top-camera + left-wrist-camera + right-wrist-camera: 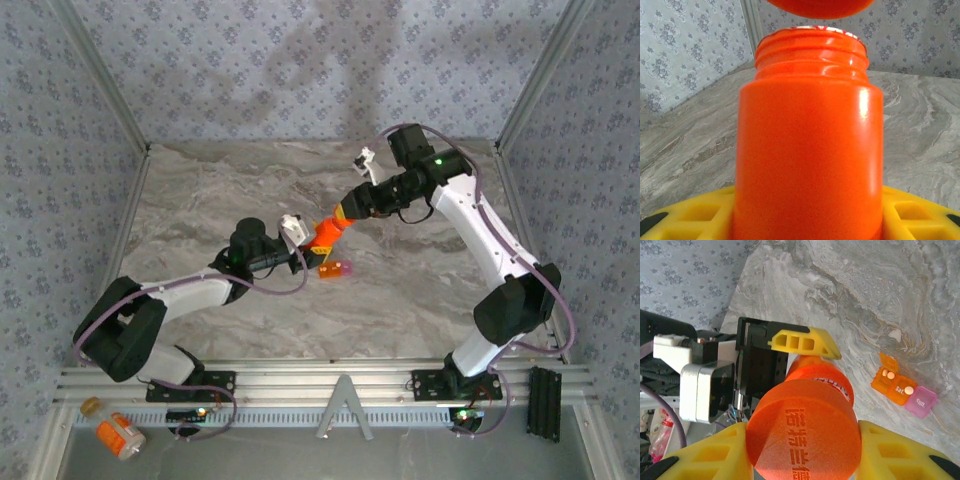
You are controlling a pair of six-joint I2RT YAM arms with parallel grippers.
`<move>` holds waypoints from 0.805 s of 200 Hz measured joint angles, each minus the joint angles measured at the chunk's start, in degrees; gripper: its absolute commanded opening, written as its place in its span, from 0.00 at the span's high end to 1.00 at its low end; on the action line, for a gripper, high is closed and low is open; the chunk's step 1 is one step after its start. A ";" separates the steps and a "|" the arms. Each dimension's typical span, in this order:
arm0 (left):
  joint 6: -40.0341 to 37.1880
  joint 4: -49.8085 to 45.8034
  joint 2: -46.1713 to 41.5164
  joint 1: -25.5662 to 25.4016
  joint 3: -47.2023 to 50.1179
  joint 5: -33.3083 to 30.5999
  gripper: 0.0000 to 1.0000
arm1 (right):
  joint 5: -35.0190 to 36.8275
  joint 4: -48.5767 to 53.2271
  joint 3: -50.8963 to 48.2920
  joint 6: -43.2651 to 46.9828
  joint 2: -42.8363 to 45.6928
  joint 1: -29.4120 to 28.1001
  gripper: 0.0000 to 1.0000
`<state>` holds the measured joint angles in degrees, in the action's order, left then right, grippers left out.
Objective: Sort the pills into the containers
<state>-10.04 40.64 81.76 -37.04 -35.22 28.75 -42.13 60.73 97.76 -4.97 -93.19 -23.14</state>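
Orange cap (805,440): gripped by its sides between the yellow fingers of the right gripper (802,427), jaws drawn in narrow. Its raised lettering faces the wrist.
Pill bottle (810,150): directly under the cap with a slim gap between them, threaded neck bare. It stands between the pads of the left gripper (807,212), whose jaws are about half spread and closed around its body.
Pill box (902,387): beyond the bottle and off to the right gripper's right, lying on the marble table (850,300). It has orange compartments and a pink end. One lid is up, with pale pills (888,374) inside.
Labelled bottle (120,435): far behind the left gripper, past that arm's base, and no part of the job.
Step in hand: recapping, by my reading. The cap is off and pills are already in the box.
Next move: the cap needs putting back onto the bottle's neck, which would free the right gripper. The left gripper should keep the neck upright.
Hard to tell: the bottle's inside and base are out of sight, so I cannot say whether it holds pills. The closed compartments only partly show their contents, and the cap's lettering is cut off.
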 measured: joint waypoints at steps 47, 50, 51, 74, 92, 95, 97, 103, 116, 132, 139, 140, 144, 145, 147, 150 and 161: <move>-0.02 -0.17 0.00 0.31 -0.90 0.87 1.00 | -1.27 0.55 -0.76 1.46 -0.28 0.00 0.62; -0.02 -0.20 0.00 0.31 -1.01 0.96 1.00 | -1.36 0.55 -0.85 1.49 -0.39 0.00 0.62; -0.04 -0.17 0.00 0.31 -1.05 1.01 1.00 | -1.38 0.55 -0.87 1.51 -0.44 0.00 0.62; -0.04 -0.48 0.00 0.31 -1.66 1.68 1.00 | -2.29 0.33 -1.62 1.66 -1.40 0.00 0.62; -0.04 -1.49 0.00 0.35 -1.66 1.90 1.00 | -2.69 0.15 -2.08 1.75 -1.64 0.04 0.62; -0.07 -1.57 0.00 0.35 -1.66 1.95 1.00 | -2.71 0.11 -2.19 1.84 -1.64 0.07 0.62; -0.07 -1.62 0.00 0.35 -1.66 1.99 1.00 | -2.75 0.09 -2.25 1.84 -1.64 0.07 0.62; -0.09 -1.90 0.00 0.35 -1.68 2.14 1.00 | -2.91 0.02 -2.38 1.86 -1.64 0.07 0.62; -0.26 -2.08 0.00 0.37 -1.70 2.34 1.00 | -3.21 -0.11 -2.64 1.99 -1.64 0.07 0.63; -0.52 -2.14 0.00 0.46 -1.70 2.80 1.00 | -3.87 -0.13 -2.95 2.12 -1.64 0.11 0.63; -0.68 -2.29 -0.02 0.46 -1.70 3.06 1.00 | -4.07 -0.17 -3.08 2.29 -1.64 0.11 0.63; -0.70 -2.32 -0.02 0.46 -1.70 3.08 1.00 | -4.09 -0.17 -3.08 2.29 -1.66 0.11 0.63; -0.74 -2.32 -0.02 0.46 -1.70 3.23 1.00 | -4.20 -0.22 -3.13 2.47 -1.66 0.11 0.63; -0.79 -2.32 -0.02 0.46 -1.70 3.28 1.00 | -4.20 -0.22 -3.15 2.49 -1.66 0.11 0.63; -0.85 -2.32 -0.02 0.46 -1.70 3.32 1.00 | -4.24 -0.22 -3.17 2.49 -1.66 0.11 0.63; -0.87 -2.29 -0.02 0.46 -1.70 3.43 1.00 | -4.35 -0.28 -3.23 2.51 -1.66 0.13 0.63; -0.94 -2.27 -0.02 0.46 -1.75 3.76 1.00 | -4.70 -0.35 -3.43 2.71 -1.66 0.11 0.63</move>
<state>-10.98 38.37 81.73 -36.58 -36.97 32.51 -46.83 60.38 94.32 -2.26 -94.85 -23.03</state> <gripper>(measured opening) 0.518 0.444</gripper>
